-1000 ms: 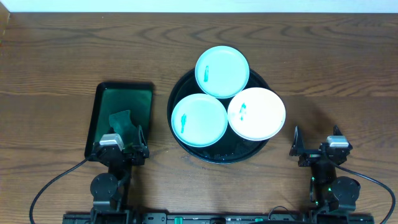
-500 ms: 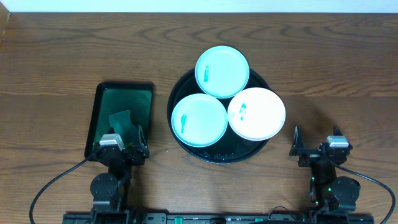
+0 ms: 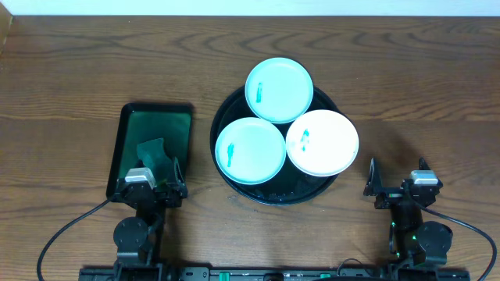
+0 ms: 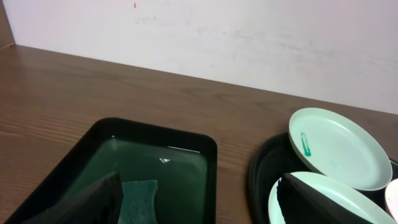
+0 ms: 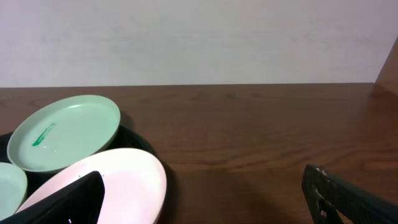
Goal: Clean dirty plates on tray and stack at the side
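The round black tray (image 3: 275, 195) sits mid-table and carries three small plates. A mint plate (image 3: 279, 90) lies at the far side, another mint plate (image 3: 250, 151) at the near left, and a white plate (image 3: 322, 142) at the near right. Each bears a small teal smear. My left gripper (image 3: 150, 190) rests open at the near edge of the table, left of the tray, with nothing between its fingers. On the other side, my right gripper (image 3: 400, 189) is open and holds nothing. In the wrist views, the left gripper (image 4: 202, 202) and right gripper (image 5: 208, 199) show wide-apart fingers.
A rectangular dark-green tray (image 3: 156, 107) lies left of the black tray, directly ahead of my left gripper, with a green sponge (image 3: 152, 152) in its near half. Bare wooden table (image 3: 422, 101) stretches to the right of the plates. A pale wall (image 5: 199, 37) stands behind the table.
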